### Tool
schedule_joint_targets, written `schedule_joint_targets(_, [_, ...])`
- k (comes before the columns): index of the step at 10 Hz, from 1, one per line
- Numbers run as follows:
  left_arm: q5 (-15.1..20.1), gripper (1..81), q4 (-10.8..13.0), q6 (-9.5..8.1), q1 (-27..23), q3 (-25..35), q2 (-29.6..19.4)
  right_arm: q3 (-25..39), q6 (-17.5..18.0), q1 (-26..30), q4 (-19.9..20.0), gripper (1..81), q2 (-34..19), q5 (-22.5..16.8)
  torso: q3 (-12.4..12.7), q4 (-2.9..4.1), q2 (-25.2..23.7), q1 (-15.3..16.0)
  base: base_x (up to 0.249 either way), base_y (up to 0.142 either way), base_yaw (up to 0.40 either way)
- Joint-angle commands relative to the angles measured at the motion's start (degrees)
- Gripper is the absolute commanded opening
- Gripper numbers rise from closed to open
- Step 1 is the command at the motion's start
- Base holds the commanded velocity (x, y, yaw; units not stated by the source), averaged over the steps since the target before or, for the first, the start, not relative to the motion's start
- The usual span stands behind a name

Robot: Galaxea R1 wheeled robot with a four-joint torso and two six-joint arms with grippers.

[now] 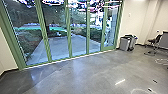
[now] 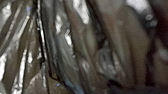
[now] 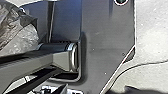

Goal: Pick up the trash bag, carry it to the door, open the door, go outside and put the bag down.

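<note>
Bulging close by the left gripper, the trash bag, grasped or not impossible to tell.

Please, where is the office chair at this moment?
In the head view, the office chair stands near the right edge, on the floor, to the right of the grey bins by the wall.

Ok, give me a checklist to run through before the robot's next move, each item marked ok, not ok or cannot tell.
1. Bag along: ok; its crinkled film is right up close in the left wrist view.
2. Bag firmly gripped by left tool: cannot tell.
3. Bag outside: not ok; the robot faces the glass panels from the indoor floor, with the paving beyond.
4. Opening panel identified: cannot tell.
5. Bins off to the side: ok; they stand right of the panels.
</note>
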Motion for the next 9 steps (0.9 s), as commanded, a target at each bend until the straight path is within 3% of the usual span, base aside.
schedule_joint_targets(1, [5.0,1.0,0.0,0.55,-2.9,0.3,0.1,-0.1,-0.2,2.6,-0.3,81.1,0.3,-3.8,0.0,0.0,0.0,0.0,0.144,0.0,0.0])
schedule_joint_targets(4, [5.0,1.0,0.0,0.46,-2.9,0.3,0.2,-0.3,-0.2,2.6,-0.3,81.1,0.2,-3.8,0.0,0.0,0.0,0.0,0.144,0.0,0.0])
schedule_joint_targets(9, [5.0,1.0,0.0,0.46,-2.9,0.3,0.3,-0.3,-0.2,2.6,-0.3,81.1,0.2,-3.8,0.0,0.0,0.0,0.0,0.149,-0.073,0.0])
